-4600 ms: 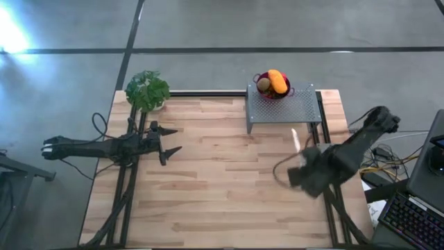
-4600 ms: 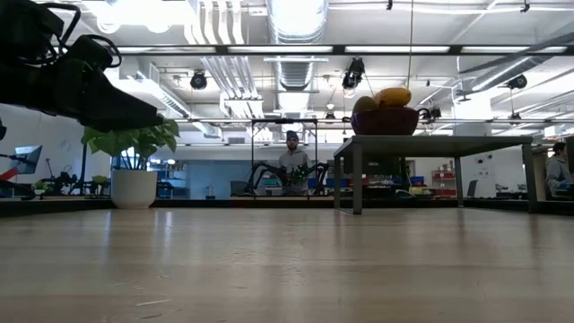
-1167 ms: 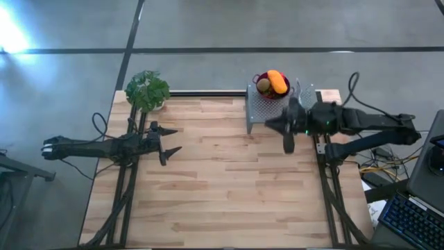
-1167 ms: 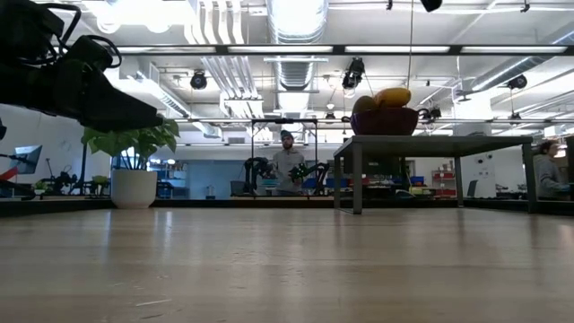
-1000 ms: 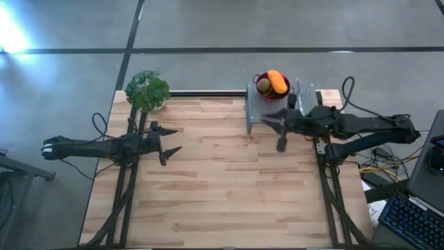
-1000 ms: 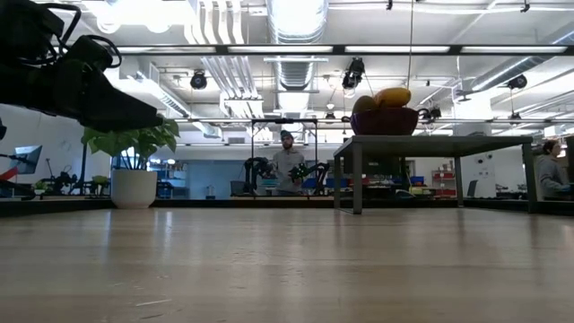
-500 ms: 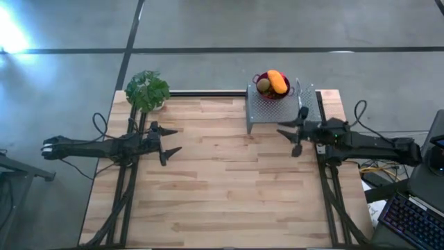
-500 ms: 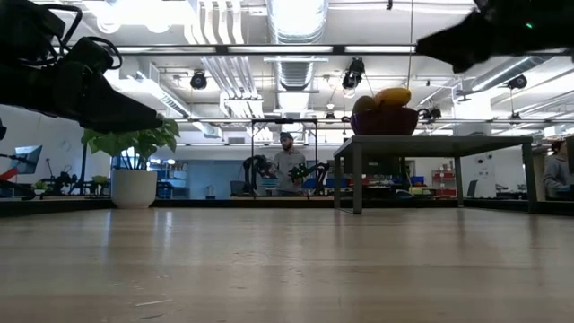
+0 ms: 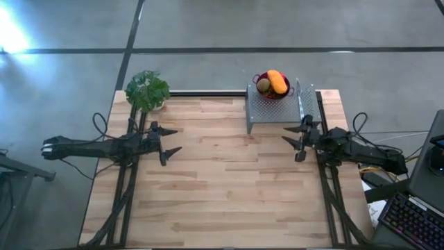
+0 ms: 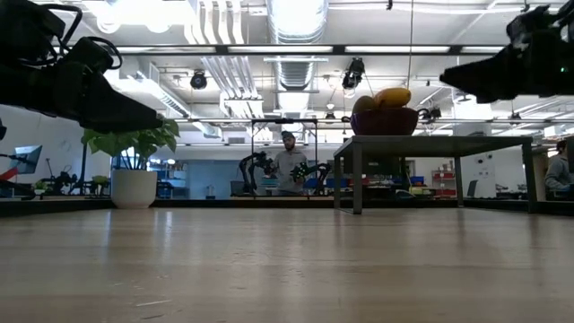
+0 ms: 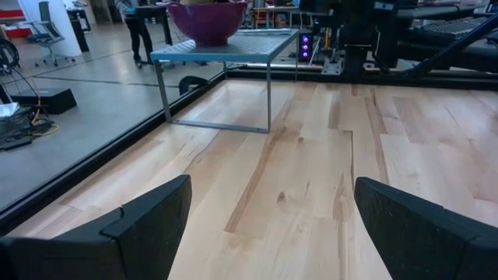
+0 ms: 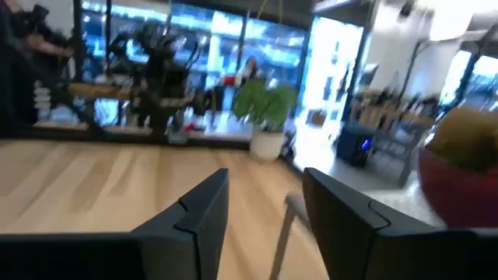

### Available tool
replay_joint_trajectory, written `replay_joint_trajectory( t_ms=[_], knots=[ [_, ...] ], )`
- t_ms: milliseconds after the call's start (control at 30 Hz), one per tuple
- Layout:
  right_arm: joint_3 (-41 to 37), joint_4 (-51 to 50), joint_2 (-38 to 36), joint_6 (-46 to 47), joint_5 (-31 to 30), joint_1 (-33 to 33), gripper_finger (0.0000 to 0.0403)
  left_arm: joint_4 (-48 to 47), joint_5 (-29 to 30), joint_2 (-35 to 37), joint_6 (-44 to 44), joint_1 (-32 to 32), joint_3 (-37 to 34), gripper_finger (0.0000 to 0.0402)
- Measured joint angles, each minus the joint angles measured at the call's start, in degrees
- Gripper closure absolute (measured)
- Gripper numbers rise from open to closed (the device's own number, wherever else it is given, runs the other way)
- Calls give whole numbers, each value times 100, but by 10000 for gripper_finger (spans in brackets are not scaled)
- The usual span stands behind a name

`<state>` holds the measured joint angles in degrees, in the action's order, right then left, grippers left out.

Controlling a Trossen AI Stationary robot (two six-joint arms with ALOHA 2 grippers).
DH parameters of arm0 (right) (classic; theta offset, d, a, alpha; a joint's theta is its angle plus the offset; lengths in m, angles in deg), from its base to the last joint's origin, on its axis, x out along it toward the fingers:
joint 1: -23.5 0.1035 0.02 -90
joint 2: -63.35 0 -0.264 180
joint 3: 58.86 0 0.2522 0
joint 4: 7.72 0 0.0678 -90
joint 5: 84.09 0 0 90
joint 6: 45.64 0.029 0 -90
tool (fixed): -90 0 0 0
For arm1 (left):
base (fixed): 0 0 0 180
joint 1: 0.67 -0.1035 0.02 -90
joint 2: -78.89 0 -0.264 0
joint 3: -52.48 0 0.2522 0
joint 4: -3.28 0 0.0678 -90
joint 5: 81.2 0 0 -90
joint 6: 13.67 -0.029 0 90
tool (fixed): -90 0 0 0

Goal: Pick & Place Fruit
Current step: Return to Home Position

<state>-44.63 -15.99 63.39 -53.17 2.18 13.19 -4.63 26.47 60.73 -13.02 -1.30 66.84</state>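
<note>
The fruit (image 9: 272, 82) is sitting heaped in the violet bowl (image 9: 286, 90) on the shelf (image 9: 277, 110) at the bench's (image 9: 229, 198) back right corner. The right tool (image 9: 291, 143) is hanging just off the shelf's front, near the right edge, partly open and empty. The left tool (image 9: 177, 139) is waiting opposite, spread wide and empty. Homing well means keeping clear of the shelf and mirroring the left tool's pose. Lower pieces are hiding inside the bowl.

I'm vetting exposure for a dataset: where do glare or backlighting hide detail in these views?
High view: a glare patch on the floor at far left; the table is evenly lit. Low view: ceiling lights backlight the left hand and right hand, which show only as silhouettes. Right wrist view: bright windows glare behind the plant.
</note>
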Motion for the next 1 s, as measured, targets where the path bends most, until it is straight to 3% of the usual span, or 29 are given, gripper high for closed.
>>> replay_joint_trajectory(
  t_ms=[367,1000],
  knots=[
    [5,-228,360,1034,366,3,205,-43,-3,-8,-1,2,0,37],
    [5,-229,503,1014,373,3,168,-40,-1,-6,-1,1,0,37]
  ],
)
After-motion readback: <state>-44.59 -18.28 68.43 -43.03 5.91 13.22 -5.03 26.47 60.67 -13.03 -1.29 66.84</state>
